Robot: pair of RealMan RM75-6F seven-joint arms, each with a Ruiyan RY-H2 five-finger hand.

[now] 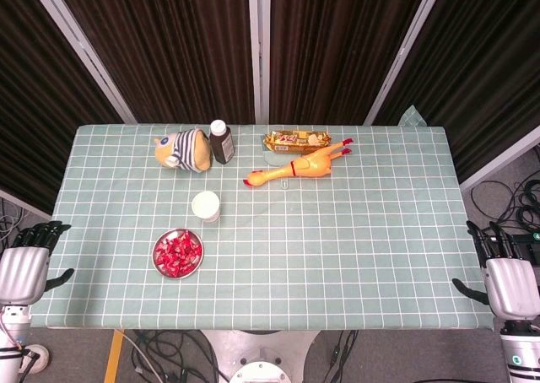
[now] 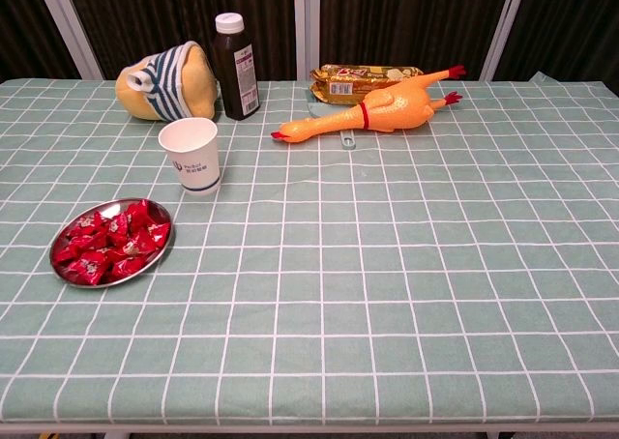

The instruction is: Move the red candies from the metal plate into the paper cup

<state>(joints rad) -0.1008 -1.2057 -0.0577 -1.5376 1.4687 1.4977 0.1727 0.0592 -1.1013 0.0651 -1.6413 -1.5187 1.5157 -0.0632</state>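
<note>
Several red wrapped candies (image 1: 178, 252) (image 2: 111, 242) lie heaped in a round metal plate (image 1: 159, 265) (image 2: 60, 265) near the table's front left. Just behind the plate, a white paper cup (image 1: 206, 206) (image 2: 191, 155) stands upright, and I cannot see into it. My left hand (image 1: 25, 265) hangs off the table's left front corner, fingers apart, holding nothing. My right hand (image 1: 503, 273) hangs off the right front corner, also spread and holding nothing. The chest view shows neither hand.
At the back of the green checked tablecloth (image 1: 354, 248) are a striped plush toy (image 1: 181, 149) (image 2: 164, 79), a dark bottle (image 1: 221, 141) (image 2: 235, 66), a snack packet (image 1: 295, 139) (image 2: 363, 79) and a rubber chicken (image 1: 299, 165) (image 2: 382, 110).
</note>
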